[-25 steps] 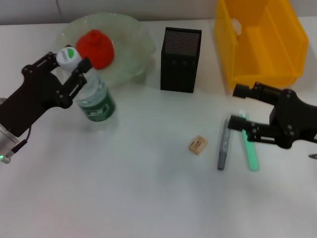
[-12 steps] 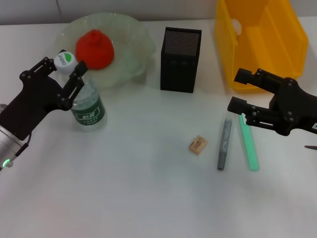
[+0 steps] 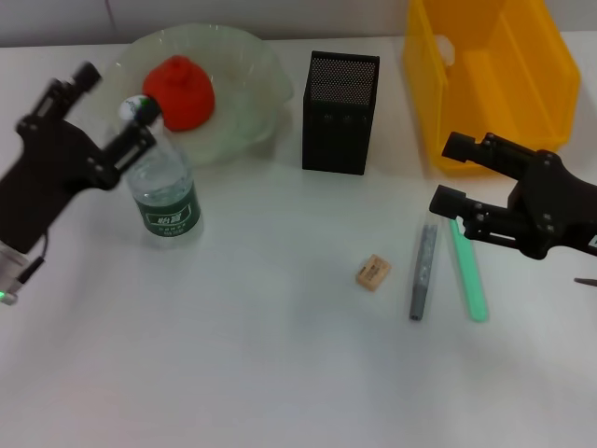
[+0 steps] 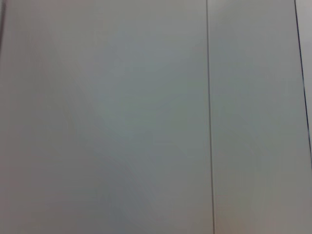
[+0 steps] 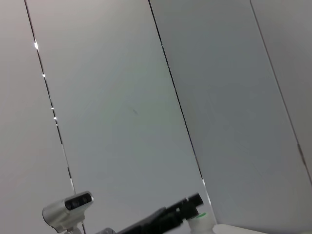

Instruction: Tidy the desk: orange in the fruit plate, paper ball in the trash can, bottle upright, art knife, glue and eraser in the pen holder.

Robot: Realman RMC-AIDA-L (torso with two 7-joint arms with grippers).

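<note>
The bottle (image 3: 164,192) stands upright on the desk (image 3: 233,355) in front of the fruit plate (image 3: 254,58), which holds the orange (image 3: 181,90). My left gripper (image 3: 117,103) is open, its fingers spread on either side of the bottle's white cap. My right gripper (image 3: 446,173) is open and hovers over the top ends of the grey glue stick (image 3: 423,271) and the green art knife (image 3: 469,276). The eraser (image 3: 372,272) lies left of them. The pen holder (image 3: 340,112) stands at the middle back. The trash can (image 3: 485,75) holds a white paper ball (image 3: 446,49).
The right wrist view shows wall panels, with the left arm and the bottle cap (image 5: 199,218) at its edge. Only a wall shows in the left wrist view. Bare desk stretches across the front.
My left gripper stood the tilted bottle upright, then began opening around the cap. My right gripper rose off the art knife and has held still since.
</note>
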